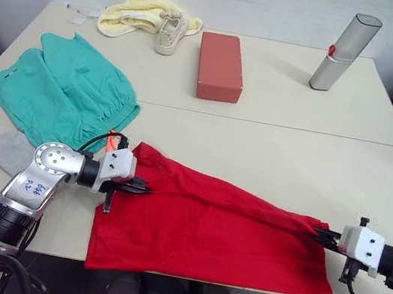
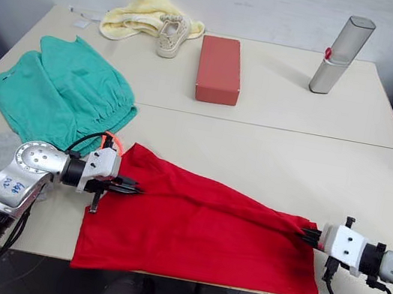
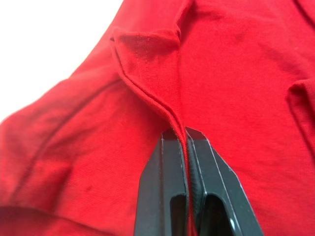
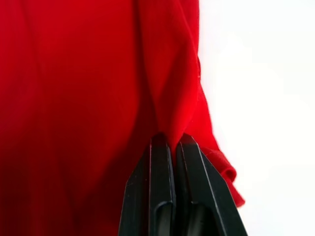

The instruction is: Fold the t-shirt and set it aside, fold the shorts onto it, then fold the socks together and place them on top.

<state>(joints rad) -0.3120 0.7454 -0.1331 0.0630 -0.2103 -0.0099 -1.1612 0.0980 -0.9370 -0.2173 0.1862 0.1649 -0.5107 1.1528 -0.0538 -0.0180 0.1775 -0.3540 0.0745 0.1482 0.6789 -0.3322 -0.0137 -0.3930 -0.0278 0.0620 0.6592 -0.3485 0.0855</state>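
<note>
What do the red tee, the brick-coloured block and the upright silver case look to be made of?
The t-shirt: thin matte knit, probably cotton; stitched hems and soft folds show where each claw pinches it. The block: matte, sharp-edged, uniformly terracotta; possibly foam or painted wood, hard to say. The silver case: smooth satin sheen, likely metal or metallised plastic.

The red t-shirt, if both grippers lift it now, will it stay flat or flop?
Probably flop. The t-shirt is thin cloth that creases where the left gripper and right gripper pinch it, so the middle would likely sag between them. It looks light and unlikely to slip, since both are shut on folded fabric.
</note>
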